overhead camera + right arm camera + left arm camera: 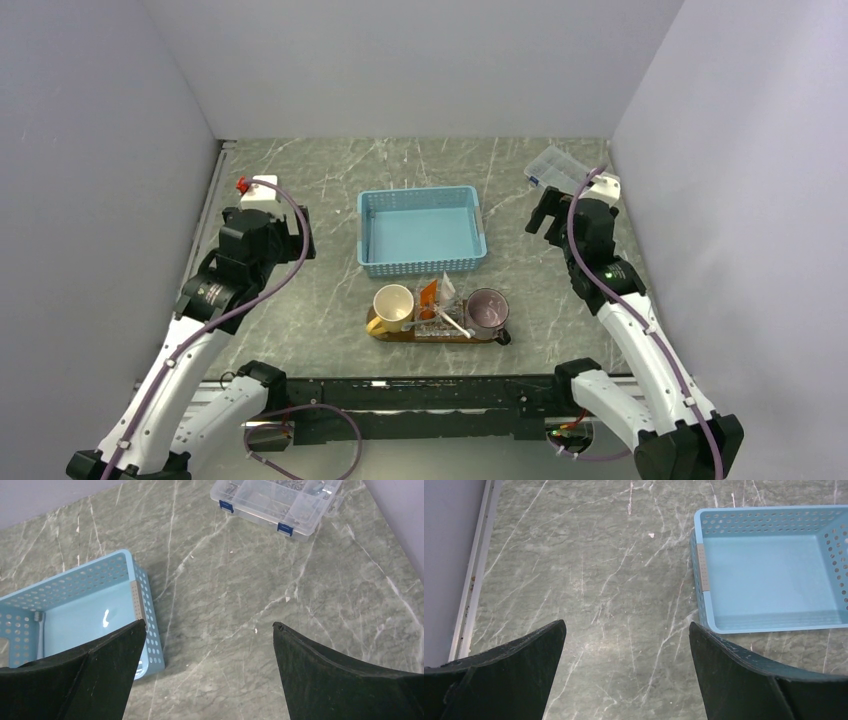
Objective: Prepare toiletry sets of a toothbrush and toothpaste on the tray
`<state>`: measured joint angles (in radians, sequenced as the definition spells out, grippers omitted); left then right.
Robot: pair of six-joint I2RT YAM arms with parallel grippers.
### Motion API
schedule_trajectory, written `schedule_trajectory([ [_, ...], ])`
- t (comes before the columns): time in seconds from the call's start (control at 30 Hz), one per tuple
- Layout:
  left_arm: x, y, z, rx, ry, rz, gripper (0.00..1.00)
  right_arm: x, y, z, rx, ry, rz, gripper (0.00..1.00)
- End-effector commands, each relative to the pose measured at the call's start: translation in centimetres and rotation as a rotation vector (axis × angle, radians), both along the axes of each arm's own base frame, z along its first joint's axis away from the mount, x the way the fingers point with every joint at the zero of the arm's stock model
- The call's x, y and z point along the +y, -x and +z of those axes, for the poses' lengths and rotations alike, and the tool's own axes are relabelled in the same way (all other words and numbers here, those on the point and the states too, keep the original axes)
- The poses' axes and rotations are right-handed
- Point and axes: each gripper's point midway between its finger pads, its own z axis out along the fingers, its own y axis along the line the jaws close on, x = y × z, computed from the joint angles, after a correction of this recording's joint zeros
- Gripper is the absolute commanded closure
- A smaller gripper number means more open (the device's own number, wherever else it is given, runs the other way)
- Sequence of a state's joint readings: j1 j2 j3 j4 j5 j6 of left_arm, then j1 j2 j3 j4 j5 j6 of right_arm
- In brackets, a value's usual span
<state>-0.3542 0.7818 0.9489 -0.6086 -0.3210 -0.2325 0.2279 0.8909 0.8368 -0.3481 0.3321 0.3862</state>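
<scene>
Top external view, left to right: the blue basket [422, 230] sits mid-table with its perforated walls around a pale blue floor. Just in front of it lies the tray [500, 338], a long dark brown wooden oval. A cream cup [392, 306] stands upright on the tray's left end and a purple cup [486, 311] on its right end. Far right, near the back corner, the clear compartment box [553, 167] is shut with blue latches. It holds small greyish parts, too small to name. The table [300, 180] is grey-green marble with pale veins, and a metal rail [474, 575] runs along its left edge. Plain whitish walls [420, 60] close it in at the left, back and right. Between the two cups on the tray, the orange toothpaste tube [428, 297] stands tilted, and the white-silver toothpaste tube [447, 290] is just to its right. Whether they touch I cannot tell. In front of them a whitish toothbrush [455, 323] lies slantwise across the tray. A second brush cannot be made out there. The left gripper [625, 625] hangs over bare marble left of the basket, its jaws spread wide with nothing between them. The right gripper [209, 624] hangs between the basket and the clear box, its jaws equally wide apart and gripping nothing.
</scene>
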Motion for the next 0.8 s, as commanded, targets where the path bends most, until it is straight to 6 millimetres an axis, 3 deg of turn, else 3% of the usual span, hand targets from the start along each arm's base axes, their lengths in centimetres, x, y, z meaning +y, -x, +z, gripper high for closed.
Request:
schedule_trajectory([
  [0.0, -0.2, -0.3, 1.1, -0.048, 0.035, 0.001, 0.01, -0.4, -0.3, 2.0, -0.085, -0.022, -0.028, 0.00],
  [0.77, -0.3, 0.0, 1.3, -0.057, 0.051, -0.007, 0.01, -0.2, 0.2, 3.1, -0.106, -0.032, -0.006, 0.00],
])
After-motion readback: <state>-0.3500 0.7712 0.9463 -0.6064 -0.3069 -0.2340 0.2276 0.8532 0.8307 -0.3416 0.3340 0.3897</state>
